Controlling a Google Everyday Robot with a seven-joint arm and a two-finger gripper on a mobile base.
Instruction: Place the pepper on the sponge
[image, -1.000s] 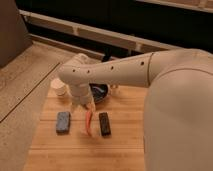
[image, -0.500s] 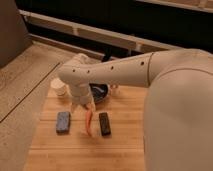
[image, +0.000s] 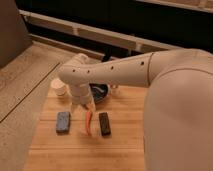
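Pepper (image: 89, 122) between sponge (image: 63, 121), black pad (image: 104, 123) | gripper (image: 86, 106) over pepper | bowl (image: 100, 93) behind

The gripper (image: 85, 105) sits at the far end of the pepper (image: 89, 123), mostly hidden under the arm — contact cannot be told. The arm covers part of the dark bowl (image: 99, 93) and the white cup (image: 60, 90). The robot's body (image: 180, 117) hides the right side of the wooden board (image: 125, 145) — its near edge is cut off.
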